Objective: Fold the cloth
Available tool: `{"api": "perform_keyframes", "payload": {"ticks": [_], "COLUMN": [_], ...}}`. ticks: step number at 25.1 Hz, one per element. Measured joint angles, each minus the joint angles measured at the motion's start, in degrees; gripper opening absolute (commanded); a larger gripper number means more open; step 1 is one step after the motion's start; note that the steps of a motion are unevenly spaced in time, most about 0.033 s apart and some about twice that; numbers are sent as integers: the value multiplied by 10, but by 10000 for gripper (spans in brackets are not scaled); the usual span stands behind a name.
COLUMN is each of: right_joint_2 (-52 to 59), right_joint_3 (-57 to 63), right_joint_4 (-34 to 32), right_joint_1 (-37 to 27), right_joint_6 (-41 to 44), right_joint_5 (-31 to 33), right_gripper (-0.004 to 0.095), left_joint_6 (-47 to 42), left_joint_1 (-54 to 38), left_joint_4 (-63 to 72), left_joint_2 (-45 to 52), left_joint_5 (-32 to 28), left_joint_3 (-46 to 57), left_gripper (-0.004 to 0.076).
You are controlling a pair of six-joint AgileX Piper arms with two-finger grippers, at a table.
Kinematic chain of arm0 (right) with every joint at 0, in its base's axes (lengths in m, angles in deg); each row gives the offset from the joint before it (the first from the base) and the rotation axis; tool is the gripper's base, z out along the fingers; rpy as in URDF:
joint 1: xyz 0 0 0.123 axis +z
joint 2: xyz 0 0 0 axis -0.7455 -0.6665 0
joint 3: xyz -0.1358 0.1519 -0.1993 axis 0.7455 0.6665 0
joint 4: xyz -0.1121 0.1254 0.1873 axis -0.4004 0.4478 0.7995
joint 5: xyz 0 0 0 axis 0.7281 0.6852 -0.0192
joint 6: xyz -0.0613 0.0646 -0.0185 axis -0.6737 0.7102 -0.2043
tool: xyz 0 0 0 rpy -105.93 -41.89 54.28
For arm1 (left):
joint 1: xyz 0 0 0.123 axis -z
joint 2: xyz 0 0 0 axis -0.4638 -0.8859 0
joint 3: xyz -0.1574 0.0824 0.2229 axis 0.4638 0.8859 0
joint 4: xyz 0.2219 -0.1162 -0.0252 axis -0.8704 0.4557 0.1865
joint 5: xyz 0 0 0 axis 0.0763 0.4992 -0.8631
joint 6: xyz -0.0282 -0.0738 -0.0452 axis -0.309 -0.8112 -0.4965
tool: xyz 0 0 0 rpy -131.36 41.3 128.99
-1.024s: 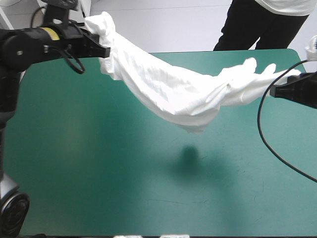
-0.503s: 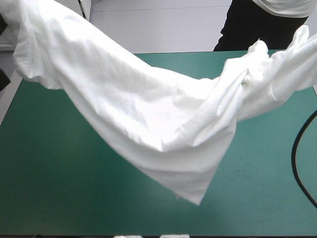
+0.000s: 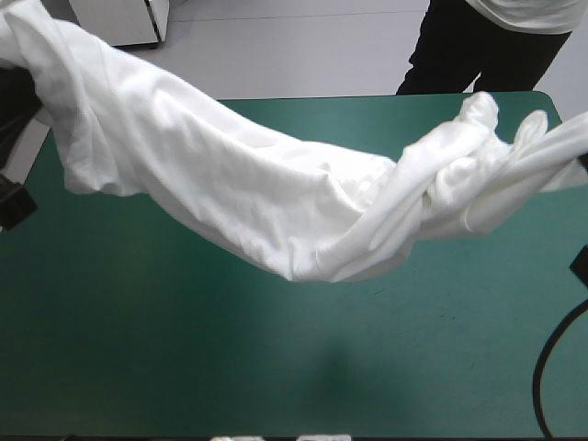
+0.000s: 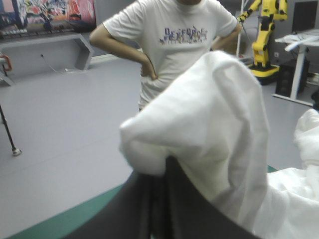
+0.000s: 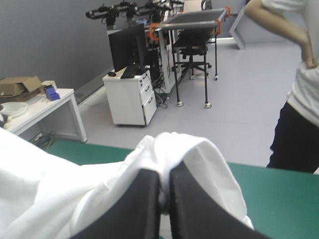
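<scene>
The white T-shirt hangs in the air as one long twisted band, stretched from the upper left to the right edge, high over the table. Its left end covers my left gripper's fingertips in the high view. In the left wrist view my left gripper is shut on the T-shirt, a bunched fold bulging over the black fingertips. In the right wrist view my right gripper is shut on the T-shirt, cloth wrapping its tips and trailing off to one side.
The teal-green table lies well below the shirt, with the shirt's faint shadow near its front. The table's far edge shows just behind the band's right end.
Both arms rose with the shirt, bringing it closer to the high camera. The wide sheet that hung low just before is now drawn up into a tighter, twisted band.
</scene>
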Motion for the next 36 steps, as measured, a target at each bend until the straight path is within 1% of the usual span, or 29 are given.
{"api": "perform_keyframes", "payload": {"ticks": [2,3,4,5,6,7,8,9,10,11,12,16,18,20,21,27,33,35,36], "right_joint_2": [18,27,29,29,26,14,7,-13,-35,-51,-86,-166,-207,-269,-290,-382,-420,-426,-427], "right_joint_3": [52,100,126,175,202,256,282,332,370,392,427,477,482,482,482,482,482,482,482], "right_joint_4": [6,8,8,5,1,-8,-15,-32,-47,-55,-62,-66,-68,-68,-69,-69,-69,-69,-69], "right_joint_1": [0,0,0,0,0,0,0,0,0,0,0,0,0,0,0,0,0,0,0], "right_joint_6": [3,3,4,3,0,-11,-16,-22,-25,-27,-31,-38,-40,-45,-46,-47,-45,-40,-39], "right_joint_5": [0,0,0,0,0,-1,-1,-6,-18,-29,-53,-121,-151,-193,-203,-237,-269,-272,-271], "right_gripper": [-17,-17,-17,-17,-17,-17,-17,-17,-17,-17,-17,-17,-17,-17,-17,-17,-16,16,65], "left_joint_6": [0,0,0,0,0,2,1,2,2,2,3,6,6,6,4,-22,-68,-81,-89], "left_joint_1": [0,0,0,0,0,0,0,0,0,0,0,0,0,0,0,0,0,0,0], "left_joint_4": [4,0,-4,-10,-15,-22,-26,-31,-34,-36,-39,-50,-60,-71,-75,-103,-151,-166,-174], "left_joint_2": [20,32,35,35,33,21,15,-6,-32,-52,-82,-164,-198,-245,-262,-342,-375,-379,-379], "left_joint_5": [0,0,0,0,0,-6,-17,-49,-74,-90,-115,-166,-198,-244,-255,-291,-316,-323,-327], "left_joint_3": [58,118,153,219,257,335,372,438,481,508,535,558,559,559,559,559,559,559,559], "left_gripper": [-10,-10,-10,-10,-10,-10,-10,-10,-10,-10,-10,-10,-10,-10,-10,-10,-10,-6,8]}}
